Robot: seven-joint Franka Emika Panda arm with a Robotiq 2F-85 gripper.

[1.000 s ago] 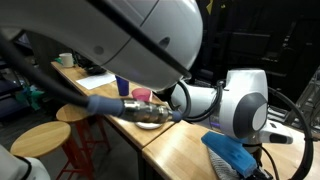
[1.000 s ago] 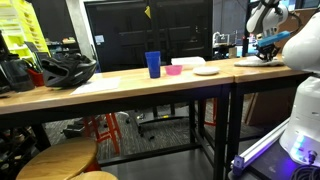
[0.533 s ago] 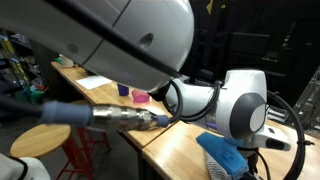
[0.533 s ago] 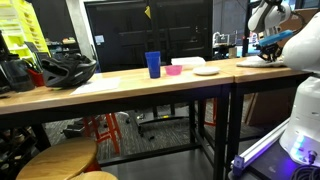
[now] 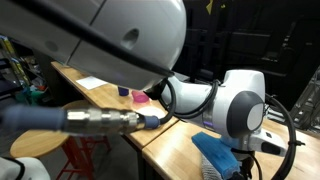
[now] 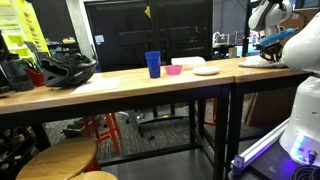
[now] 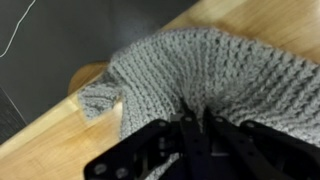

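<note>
Wrist view: gripper (image 7: 196, 115) pinched shut on grey knitted cloth (image 7: 200, 65) over wooden table (image 7: 40, 150).
Change: in an exterior view, knitted cloth (image 5: 215, 152) sits bunched further to the side than a second ago.
Meaning: grasp likely secure.

My fingers (image 7: 186, 128) pinched tight together, dark against the bottom edge of the wrist view, my white arm (image 5: 110, 35) looming large in an exterior view, bent at a rounded joint (image 5: 240, 100)
</note>
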